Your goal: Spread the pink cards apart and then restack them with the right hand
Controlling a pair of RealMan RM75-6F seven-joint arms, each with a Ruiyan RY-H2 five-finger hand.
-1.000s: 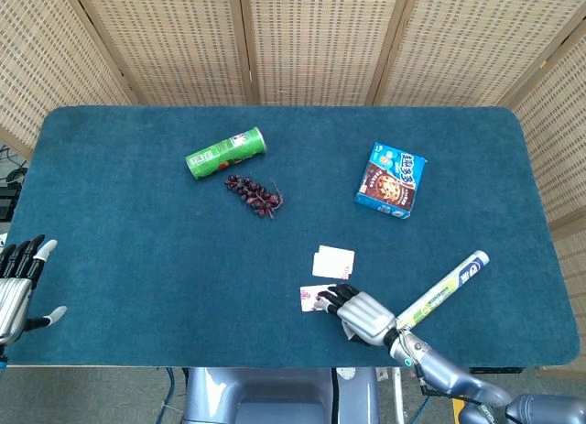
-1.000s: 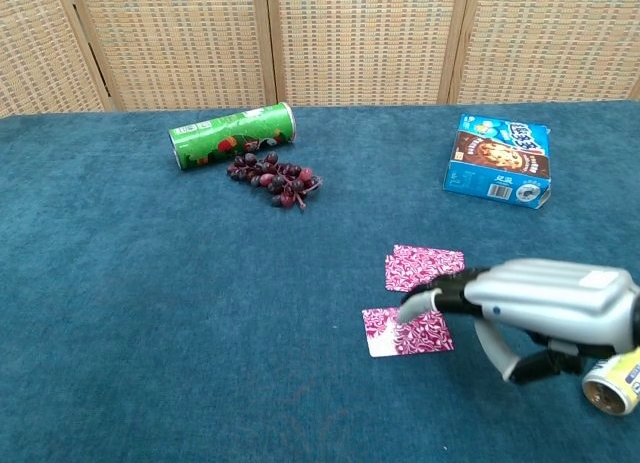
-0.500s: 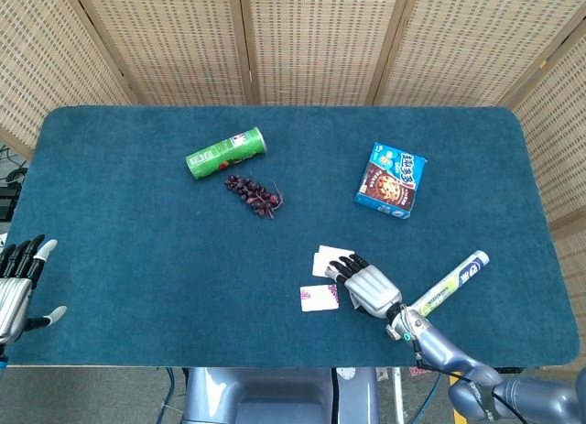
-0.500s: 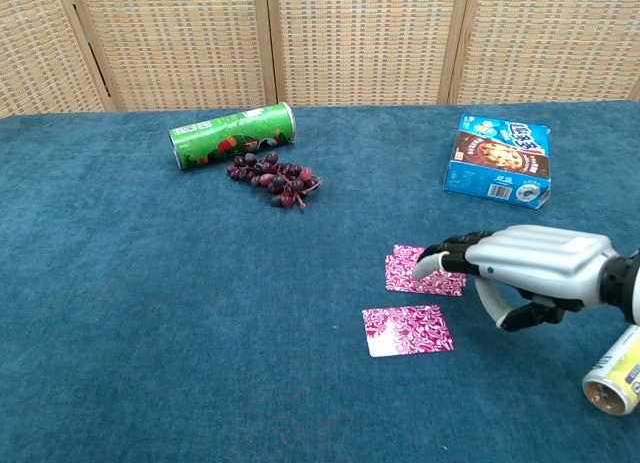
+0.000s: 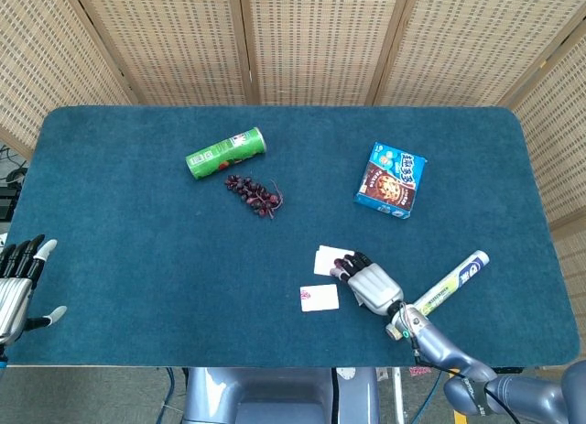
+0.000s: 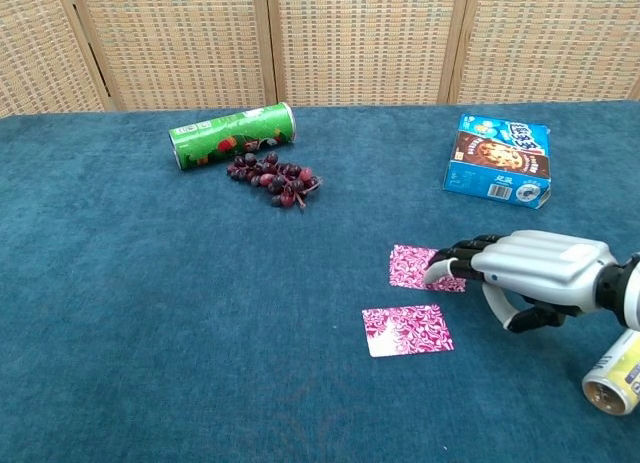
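Observation:
Three pink patterned cards lie on the blue cloth, the farther two overlapping. The nearer card [image 6: 406, 330] [image 5: 319, 298] lies alone, with no hand on it. The farther cards have their right part under my right hand [image 6: 530, 273] [image 5: 366, 279]. That hand lies palm down with its fingertips [image 6: 440, 271] resting on the farther cards' right edge; it grips nothing. My left hand [image 5: 16, 282] hangs off the table's left front corner, fingers spread and empty.
A green chip can [image 5: 225, 152] and a bunch of dark grapes [image 5: 254, 193] lie at the back left. A blue cookie box [image 5: 391, 179] sits at the back right. A yellow-white tube [image 5: 450, 282] lies just right of my right wrist.
My right hand left the nearer card and moved away from me to the farther cards, where its fingertips now rest. The nearer card stayed put. The left hand has not moved.

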